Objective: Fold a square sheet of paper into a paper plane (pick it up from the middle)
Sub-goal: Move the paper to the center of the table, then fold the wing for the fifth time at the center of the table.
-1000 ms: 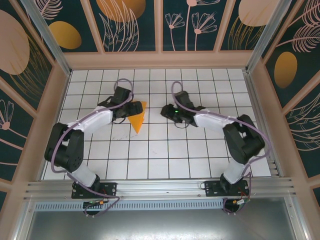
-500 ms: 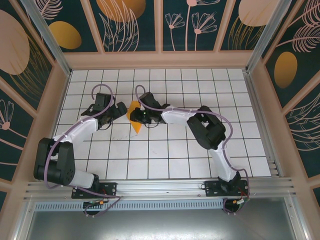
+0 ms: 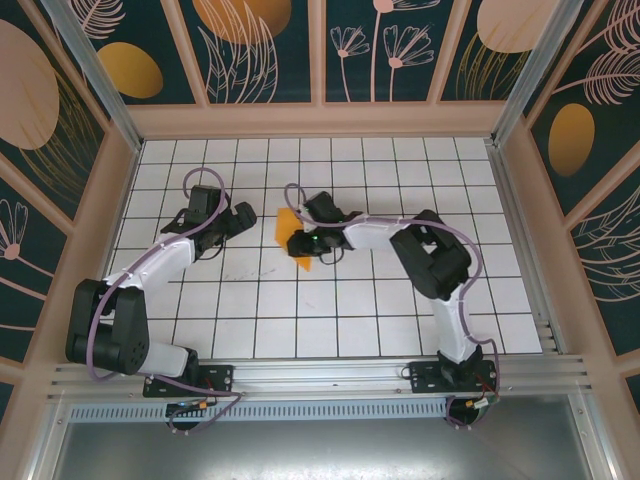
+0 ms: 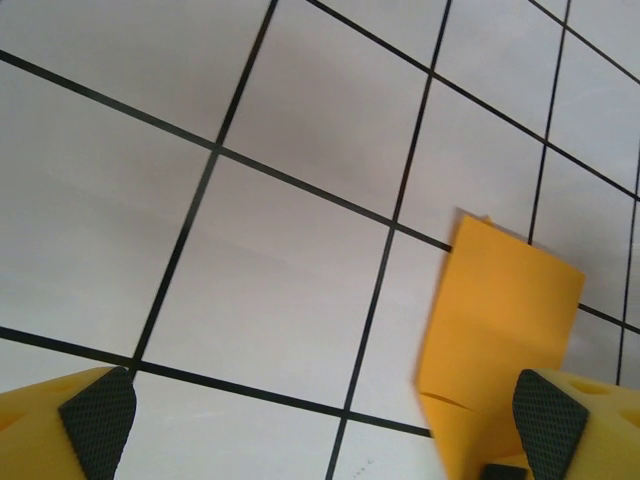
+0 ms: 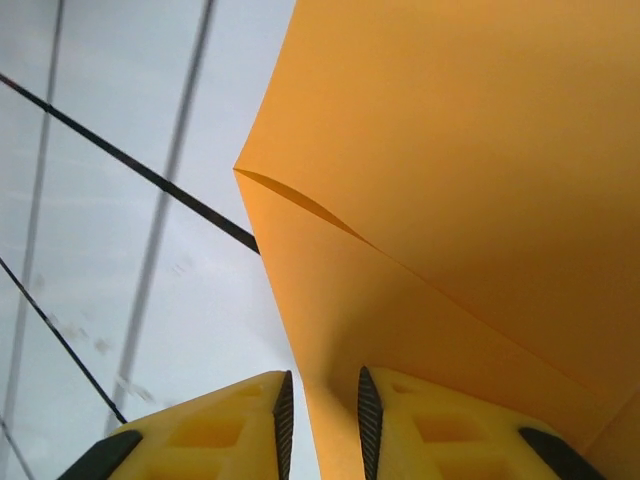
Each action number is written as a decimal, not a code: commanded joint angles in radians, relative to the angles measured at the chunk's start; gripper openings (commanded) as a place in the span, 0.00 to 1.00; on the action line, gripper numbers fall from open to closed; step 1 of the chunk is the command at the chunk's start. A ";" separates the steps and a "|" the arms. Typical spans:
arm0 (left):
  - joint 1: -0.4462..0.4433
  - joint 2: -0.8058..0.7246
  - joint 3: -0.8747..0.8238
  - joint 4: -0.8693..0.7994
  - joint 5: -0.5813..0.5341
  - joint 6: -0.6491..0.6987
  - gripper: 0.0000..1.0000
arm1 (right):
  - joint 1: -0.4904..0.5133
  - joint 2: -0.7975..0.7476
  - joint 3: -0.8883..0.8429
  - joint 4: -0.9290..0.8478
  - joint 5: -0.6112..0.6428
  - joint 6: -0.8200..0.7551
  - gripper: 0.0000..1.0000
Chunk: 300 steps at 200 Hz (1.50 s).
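Remote inspection, taken with the left gripper (image 3: 243, 217) as reference.

1. Left gripper: released. In the left wrist view I see its jaws (image 4: 325, 420) spread wide, one dark pad (image 4: 98, 418) at each lower corner, with the white grid table (image 4: 280, 290) and the orange paper's edge between them.
2. The orange paper (image 3: 287, 224): folded, with a crease visible across it (image 5: 460, 180). It sits just to the right of the left gripper and apart from it, over the table (image 3: 400, 310). In the left wrist view it lies beside the right-hand pad (image 4: 500, 310). I cannot tell whether it is clear of the surface.
3. Right gripper (image 3: 305, 243): on the far side of the paper from the left gripper. Its jaws (image 5: 322, 420) are nearly together, slightly open over the paper's lower edge.
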 commanded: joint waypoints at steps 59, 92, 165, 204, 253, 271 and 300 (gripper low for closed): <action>0.004 0.020 -0.049 0.151 0.252 0.015 0.99 | -0.024 -0.300 -0.158 -0.039 0.133 -0.065 0.35; 0.003 0.040 -0.057 0.178 0.282 -0.008 0.99 | 0.002 -0.275 -0.144 0.009 0.275 0.270 0.35; 0.003 0.038 -0.078 0.202 0.322 -0.016 0.99 | 0.025 0.017 0.139 -0.089 0.272 0.292 0.32; 0.003 0.040 -0.096 0.218 0.351 -0.027 0.98 | 0.045 0.068 0.155 -0.120 0.203 0.221 0.31; 0.002 0.035 -0.140 0.268 0.390 -0.065 0.98 | 0.053 -0.022 0.080 -0.091 0.138 0.185 0.30; 0.002 0.030 -0.160 0.297 0.415 -0.099 0.99 | 0.040 -0.104 0.037 -0.052 0.178 0.234 0.31; -0.003 0.012 -0.205 0.352 0.457 -0.169 0.98 | 0.020 -0.247 -0.122 0.026 0.256 0.351 0.34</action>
